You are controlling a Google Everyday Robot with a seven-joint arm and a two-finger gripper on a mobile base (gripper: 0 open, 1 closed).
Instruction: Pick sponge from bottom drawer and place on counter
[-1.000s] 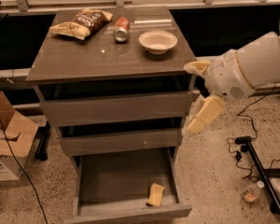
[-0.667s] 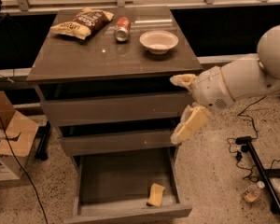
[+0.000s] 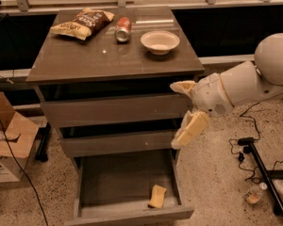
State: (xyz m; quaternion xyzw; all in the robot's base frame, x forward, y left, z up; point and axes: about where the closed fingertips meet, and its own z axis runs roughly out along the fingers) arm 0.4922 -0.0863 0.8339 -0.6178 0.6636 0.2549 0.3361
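Note:
The pale-yellow sponge [image 3: 157,196] lies in the front right corner of the open bottom drawer [image 3: 127,212]. The glossy grey-brown counter [image 3: 85,60] tops the cabinet. My gripper [image 3: 180,114] hangs at the cabinet's right front edge, level with the two upper drawers and well above the sponge. Its two cream fingers [image 3: 191,128] are spread wide apart and hold nothing. The white arm reaches in from the right.
On the counter stand a chip bag [image 3: 82,22], a lying soda can [image 3: 123,29] and a white bowl [image 3: 160,42]. A cardboard box [image 3: 9,147] sits on the floor at left. Cables, a black stand leg [image 3: 260,173] and a bottle [image 3: 253,193] lie at right.
The gripper and arm have moved left and slightly down towards the cabinet's right edge. The sponge has not moved.

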